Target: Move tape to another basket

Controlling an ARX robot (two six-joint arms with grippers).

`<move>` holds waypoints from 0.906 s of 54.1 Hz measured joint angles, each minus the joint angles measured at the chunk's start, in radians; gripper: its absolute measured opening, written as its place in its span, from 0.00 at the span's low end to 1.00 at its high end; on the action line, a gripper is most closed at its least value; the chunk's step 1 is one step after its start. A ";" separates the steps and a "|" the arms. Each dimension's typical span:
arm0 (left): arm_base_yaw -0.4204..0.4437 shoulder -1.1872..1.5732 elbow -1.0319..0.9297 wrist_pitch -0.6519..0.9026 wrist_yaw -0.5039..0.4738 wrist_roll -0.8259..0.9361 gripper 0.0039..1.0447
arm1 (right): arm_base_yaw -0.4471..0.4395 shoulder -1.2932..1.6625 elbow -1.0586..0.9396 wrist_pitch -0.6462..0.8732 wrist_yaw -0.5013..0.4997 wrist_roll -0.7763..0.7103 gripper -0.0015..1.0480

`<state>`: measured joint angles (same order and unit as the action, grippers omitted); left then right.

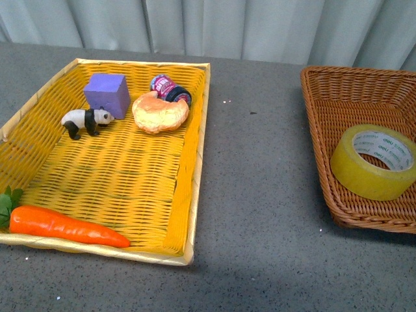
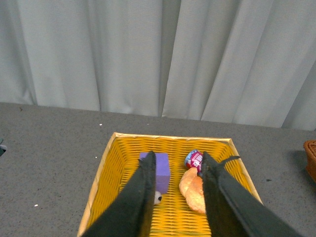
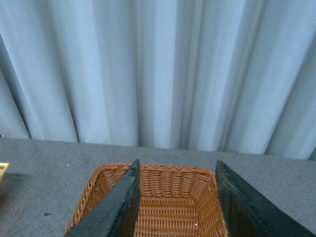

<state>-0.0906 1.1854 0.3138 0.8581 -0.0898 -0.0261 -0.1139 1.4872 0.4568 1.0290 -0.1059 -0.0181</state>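
The tape lies in the brown basket, which is cut off at the right edge.
The left tool hangs over the yellow tray and the right tool over the basket; both are wide open and hold nothing.

Yellow tray contents, on grey table.
Purple block, panda, croissant and small jar at far end; carrot along near rim.

Green print on tape illegible
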 joint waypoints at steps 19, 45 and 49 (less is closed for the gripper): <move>0.086 -0.211 -0.164 -0.042 0.084 0.017 0.03 | 0.044 -0.234 -0.234 -0.011 0.047 0.007 0.01; 0.088 -0.457 -0.294 -0.159 0.088 0.018 0.03 | 0.112 -0.537 -0.408 -0.142 0.106 0.008 0.01; 0.088 -0.508 -0.294 -0.202 0.088 0.018 0.03 | 0.112 -0.590 -0.420 -0.187 0.106 0.008 0.01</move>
<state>-0.0025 0.6777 0.0193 0.6563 -0.0021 -0.0078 -0.0017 0.8970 0.0368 0.8421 -0.0002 -0.0105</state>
